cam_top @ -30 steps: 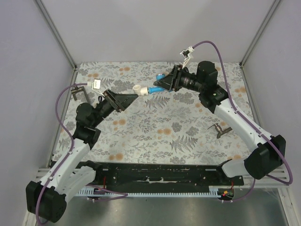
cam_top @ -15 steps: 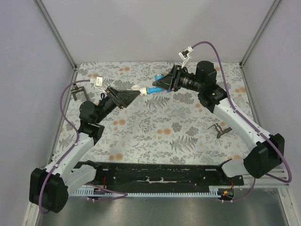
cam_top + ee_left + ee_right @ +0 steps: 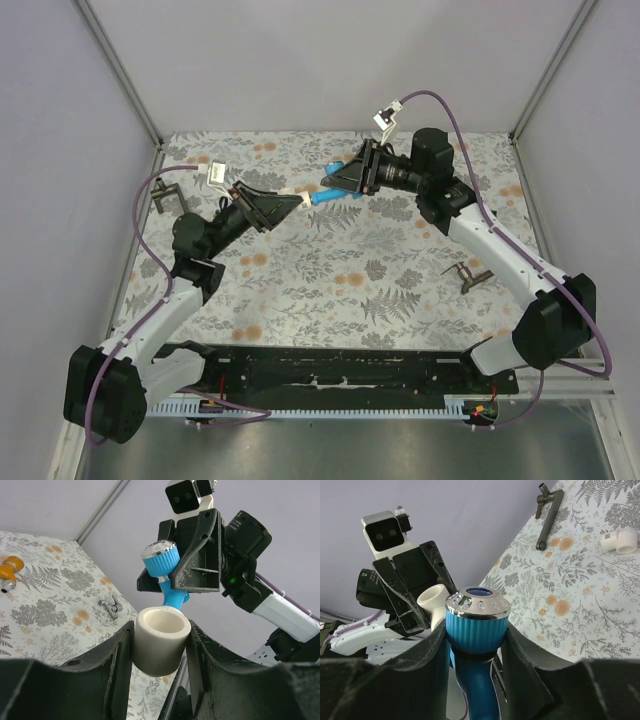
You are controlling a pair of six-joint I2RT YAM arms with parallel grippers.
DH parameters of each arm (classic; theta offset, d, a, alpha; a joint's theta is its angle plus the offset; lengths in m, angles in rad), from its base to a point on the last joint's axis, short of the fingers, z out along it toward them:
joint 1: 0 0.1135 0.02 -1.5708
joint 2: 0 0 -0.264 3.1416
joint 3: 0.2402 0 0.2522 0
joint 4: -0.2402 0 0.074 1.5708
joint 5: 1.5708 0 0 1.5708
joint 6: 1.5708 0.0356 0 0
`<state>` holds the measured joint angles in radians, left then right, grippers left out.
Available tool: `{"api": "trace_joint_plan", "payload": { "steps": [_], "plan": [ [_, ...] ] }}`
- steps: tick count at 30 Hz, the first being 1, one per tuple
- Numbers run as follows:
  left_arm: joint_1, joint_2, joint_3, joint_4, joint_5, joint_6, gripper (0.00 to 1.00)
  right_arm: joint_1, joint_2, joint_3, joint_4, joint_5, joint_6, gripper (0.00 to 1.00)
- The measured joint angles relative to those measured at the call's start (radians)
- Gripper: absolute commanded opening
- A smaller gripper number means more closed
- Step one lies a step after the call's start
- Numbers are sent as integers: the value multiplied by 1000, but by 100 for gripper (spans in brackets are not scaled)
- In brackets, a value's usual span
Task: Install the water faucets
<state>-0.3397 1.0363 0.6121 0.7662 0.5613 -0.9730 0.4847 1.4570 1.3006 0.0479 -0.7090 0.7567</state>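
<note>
At the far left of the table (image 3: 380,300) a dark bracket (image 3: 168,196) sits close to the side wall. In the right wrist view a loose white fitting (image 3: 620,540) lies on the flowered cloth not far from it. The orange faucet (image 3: 9,570) lies on its side on the cloth at the left edge of the left wrist view, apart from both arms. I cannot pick it out from above, perhaps because an arm covers it. Toward the middle, the left gripper (image 3: 287,206) is raised off the table and points right, its jaws clamped on the sides of a held white fitting (image 3: 160,636) whose open mouth faces the other arm. Just to the right, the blue faucet (image 3: 477,625) hangs in the air between the two arms. Its body is pinched between the jaws of the right gripper (image 3: 338,184), its ribbed knob with a chrome cap sticks out beside them, and its bent spout reaches down to the rim of the held white fitting. The spout tip is hidden behind that rim, so I cannot tell whether it has entered the fitting or only touches it. Further right, well apart from both grippers, a second dark bracket (image 3: 468,273) rests on the cloth beside the right arm's forearm.
</note>
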Motion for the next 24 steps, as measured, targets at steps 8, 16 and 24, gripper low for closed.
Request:
{"api": "trace_joint_plan", "payload": {
  "steps": [8, 16, 24],
  "plan": [
    [-1, -14, 0, 19, 58, 101, 2, -5, 19, 0, 32, -32, 71, 0],
    [-196, -199, 129, -453, -97, 843, 2, -16, 115, 53, -32, -188, 221, 0],
    [-437, -243, 179, -712, -369, 1442, 26, -14, 151, 54, -74, -258, 244, 0]
  ]
}}
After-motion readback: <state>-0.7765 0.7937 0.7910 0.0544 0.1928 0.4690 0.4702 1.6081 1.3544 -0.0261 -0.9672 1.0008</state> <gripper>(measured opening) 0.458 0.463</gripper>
